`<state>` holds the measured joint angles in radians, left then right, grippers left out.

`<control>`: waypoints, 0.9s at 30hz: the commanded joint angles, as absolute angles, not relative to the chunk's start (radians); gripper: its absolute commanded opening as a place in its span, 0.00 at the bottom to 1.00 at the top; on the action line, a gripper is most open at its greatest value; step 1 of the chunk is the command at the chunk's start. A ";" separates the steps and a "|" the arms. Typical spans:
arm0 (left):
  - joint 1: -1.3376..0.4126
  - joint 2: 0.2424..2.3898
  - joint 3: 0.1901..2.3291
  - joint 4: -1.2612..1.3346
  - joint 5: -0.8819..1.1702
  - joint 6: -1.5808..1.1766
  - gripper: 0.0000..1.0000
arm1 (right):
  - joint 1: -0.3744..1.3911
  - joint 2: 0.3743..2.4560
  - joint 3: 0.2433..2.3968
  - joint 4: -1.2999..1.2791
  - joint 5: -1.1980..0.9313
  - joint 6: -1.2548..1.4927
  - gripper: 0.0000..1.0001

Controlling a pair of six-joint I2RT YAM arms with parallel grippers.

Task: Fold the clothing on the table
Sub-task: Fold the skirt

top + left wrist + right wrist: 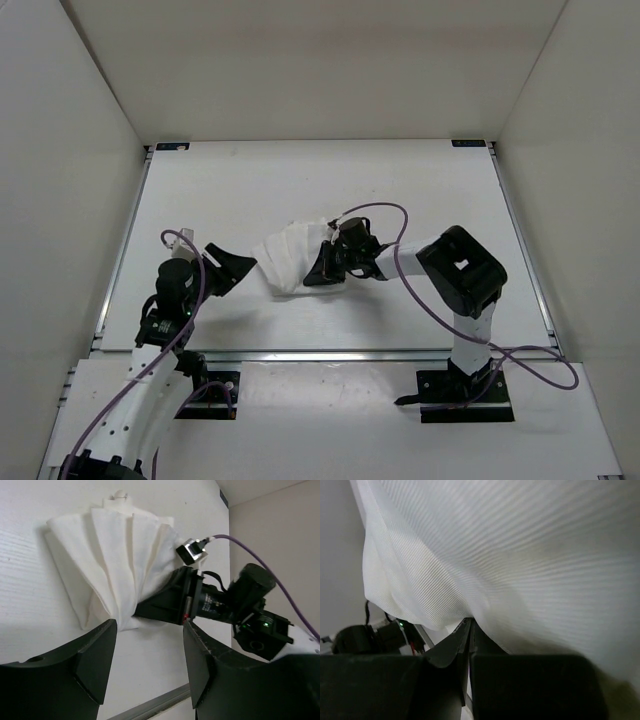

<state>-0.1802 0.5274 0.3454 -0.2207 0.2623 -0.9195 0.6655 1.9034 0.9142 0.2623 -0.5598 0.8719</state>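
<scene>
Clothing (290, 258) lies bunched mid table (300, 180), pleats fanned out. We see the right gripper (318, 272) with jaws closed, pinching the clothing's narrow end where the pleats converge. Left gripper (230, 268) has jaws apart, holding nothing, just beside the clothing's left edge.

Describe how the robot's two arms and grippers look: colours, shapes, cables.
The left arm and right arm have white links with bulky black joints on black base plates. A purple cable loops along each. The left gripper and right gripper have black, wedge-shaped fingers.
</scene>
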 commanded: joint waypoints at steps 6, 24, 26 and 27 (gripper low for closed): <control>-0.169 0.580 0.422 -0.327 0.390 -0.842 0.67 | 0.581 1.994 1.084 0.374 -0.560 0.910 0.00; -0.255 0.607 0.614 -0.509 0.460 -0.615 0.98 | 0.402 1.378 0.933 0.003 -0.692 0.557 0.10; -0.276 0.620 0.612 -0.526 0.474 -0.609 0.99 | 0.400 1.384 0.959 -0.058 -0.673 0.512 0.11; -0.269 0.627 0.612 -0.547 0.488 -0.592 0.99 | 0.414 1.381 0.968 -0.075 -0.655 0.488 0.11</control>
<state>-0.2562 0.6147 0.5812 -0.4953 0.4603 -0.6411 0.4038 1.3758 0.9268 0.0418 -0.6491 0.6113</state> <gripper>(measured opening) 0.984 0.109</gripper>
